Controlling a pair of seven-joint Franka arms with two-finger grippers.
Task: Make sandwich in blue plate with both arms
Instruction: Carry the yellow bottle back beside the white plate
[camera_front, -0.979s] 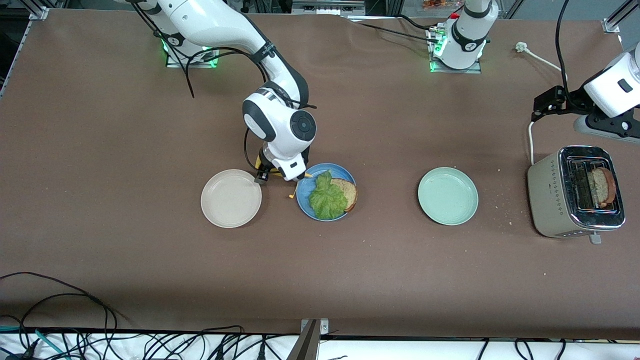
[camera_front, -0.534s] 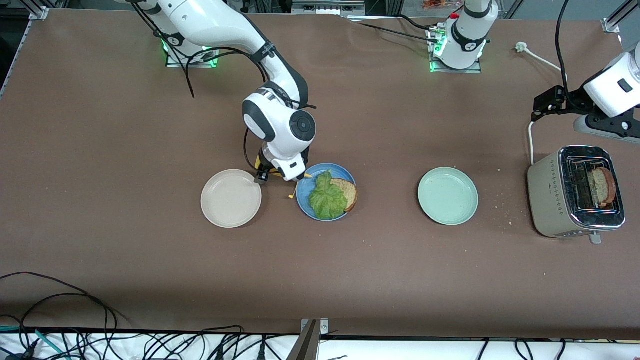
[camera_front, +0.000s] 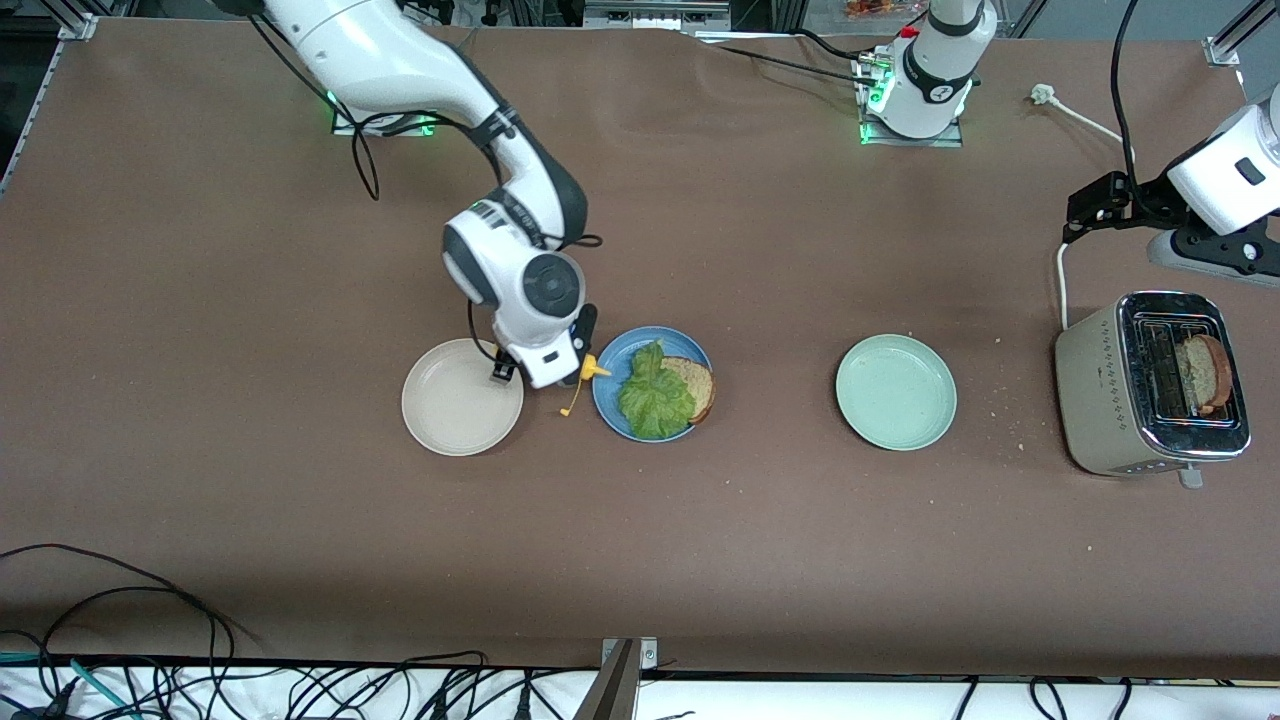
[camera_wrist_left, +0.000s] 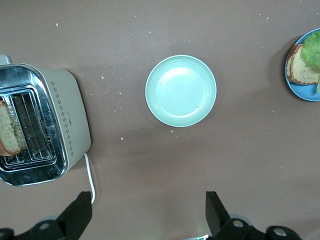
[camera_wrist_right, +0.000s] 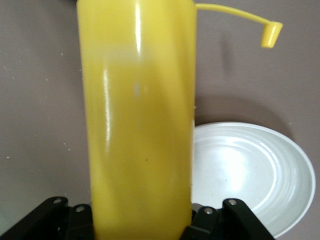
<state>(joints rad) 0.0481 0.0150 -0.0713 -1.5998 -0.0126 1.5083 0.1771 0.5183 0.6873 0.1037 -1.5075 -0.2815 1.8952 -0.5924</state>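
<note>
The blue plate (camera_front: 605, 390) holds a green lettuce leaf (camera_front: 655, 395) lying on one brown bread slice (camera_front: 697, 385). Plate (camera_wrist_left: 302, 92), slice (camera_wrist_left: 302, 67) and leaf (camera_wrist_left: 314, 45) also show in the left wrist view. A second bread slice (camera_front: 1205, 372) stands in the toaster (camera_front: 1110, 390). My right gripper (camera_front: 548, 372) is shut on the yellow squeeze bottle (camera_wrist_right: 137, 115), above the gap between the beige plate (camera_front: 462, 397) and the blue plate. The bottle's nozzle (camera_front: 590, 370) points at the blue plate. My left gripper (camera_front: 1090, 210) waits open and empty, high beside the toaster; it also shows in its own wrist view (camera_wrist_left: 148, 200).
A pale green plate (camera_front: 896, 392) lies between the blue plate and the toaster. The toaster's white cord (camera_front: 1062, 280) runs to a plug (camera_front: 1042, 94) near the left arm's base. Crumbs lie around the green plate. Cables hang along the table edge nearest the front camera.
My right arm has moved with the yellow bottle away from the blue plate, toward the beige plate. The bottle's nozzle now shows. The left arm has not moved.
</note>
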